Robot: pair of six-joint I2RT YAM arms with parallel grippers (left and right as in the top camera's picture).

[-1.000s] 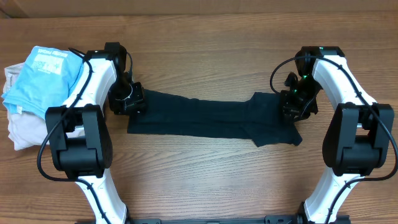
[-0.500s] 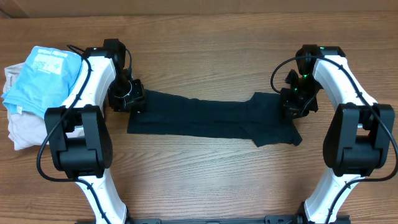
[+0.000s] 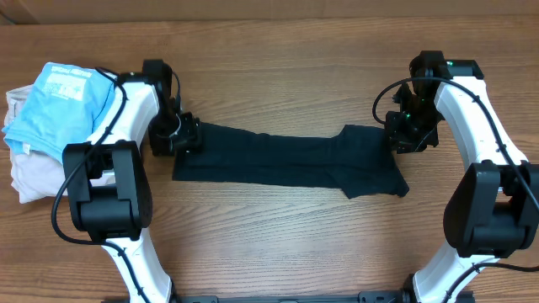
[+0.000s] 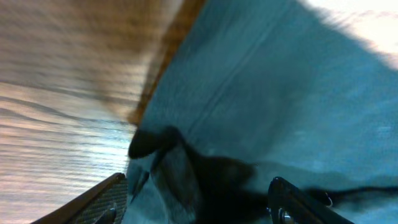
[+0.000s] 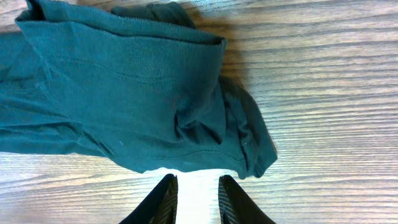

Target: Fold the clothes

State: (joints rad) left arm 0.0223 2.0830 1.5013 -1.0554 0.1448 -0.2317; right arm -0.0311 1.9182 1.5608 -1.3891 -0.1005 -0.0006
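The clothes (image 3: 286,160), one black garment, lie across the middle of the wooden table as a long folded strip. My left gripper (image 3: 187,135) sits low over its left end. In the left wrist view the gripper (image 4: 199,180) is open, jaws spread wide, with a bunched fold of the garment (image 4: 280,93) lying loose between them. My right gripper (image 3: 402,135) hovers at the strip's right end. In the right wrist view this gripper (image 5: 197,178) shows a narrow gap with only bare table in it, just short of the garment's (image 5: 124,87) rumpled edge.
A light blue shirt with a white print (image 3: 59,101) lies on a beige garment (image 3: 29,172) at the table's far left edge, beside the left arm. Both arm bases stand at the near corners.
The left jaws have spread wider over the garment's left end. The right gripper has risen higher above the right end, which now lies flat on the table.
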